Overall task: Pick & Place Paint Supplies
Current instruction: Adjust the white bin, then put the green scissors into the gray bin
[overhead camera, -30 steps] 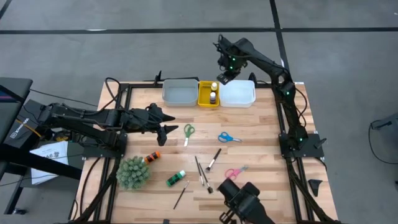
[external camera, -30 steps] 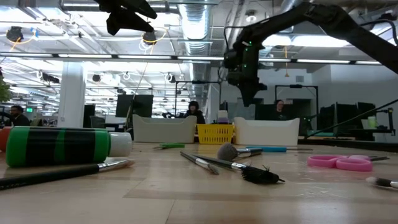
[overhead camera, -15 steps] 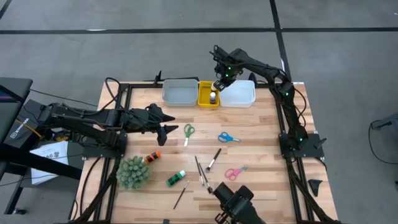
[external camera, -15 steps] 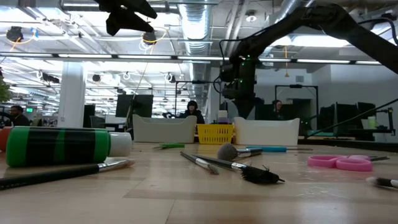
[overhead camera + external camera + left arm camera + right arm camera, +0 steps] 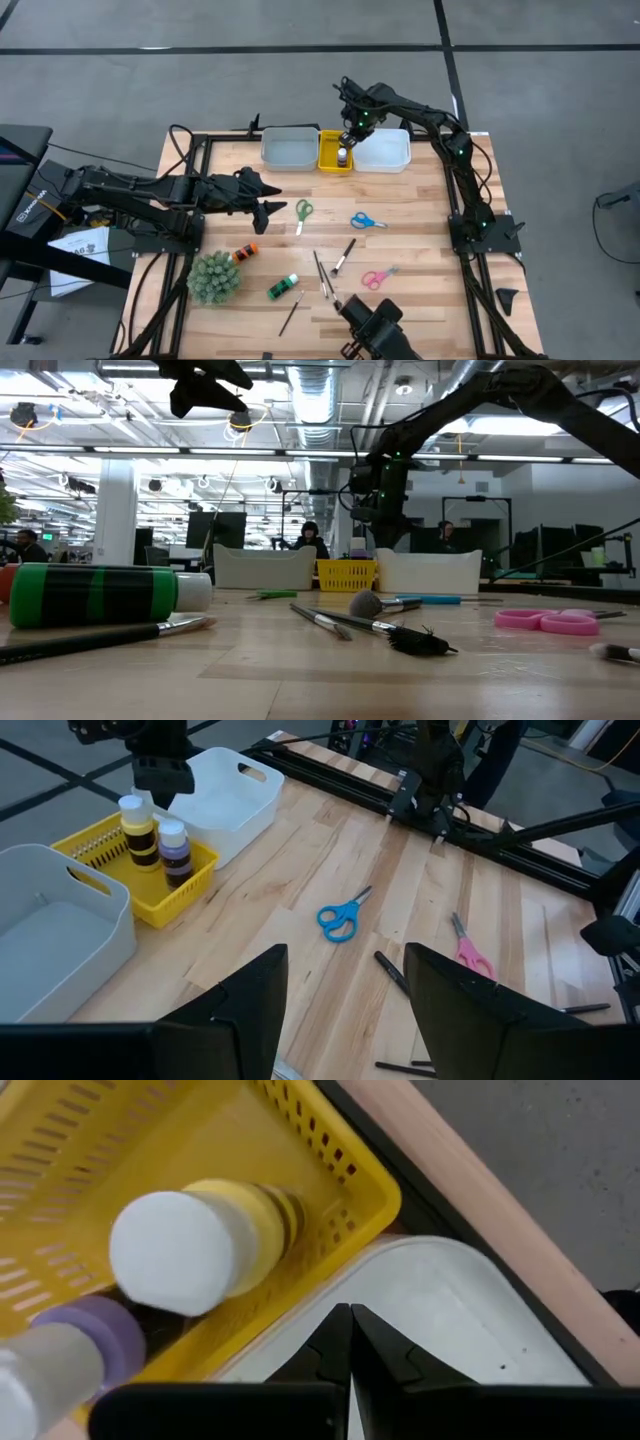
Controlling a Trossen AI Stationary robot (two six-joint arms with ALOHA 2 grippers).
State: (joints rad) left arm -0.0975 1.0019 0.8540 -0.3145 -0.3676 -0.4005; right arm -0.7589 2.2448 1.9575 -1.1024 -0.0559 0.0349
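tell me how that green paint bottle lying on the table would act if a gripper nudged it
The green paint bottle lies on its side and looks round, so a sideways nudge would probably roll it. Its body looks smooth, so fingers might slip unless they close squarely across it. A thin brush lying beside it could get knocked too.

Grey floor [image 5: 200, 80] crossed by dark lines; beyond, open hall with white column [image 5: 116, 510], ceiling striplights [image 5: 200, 452].
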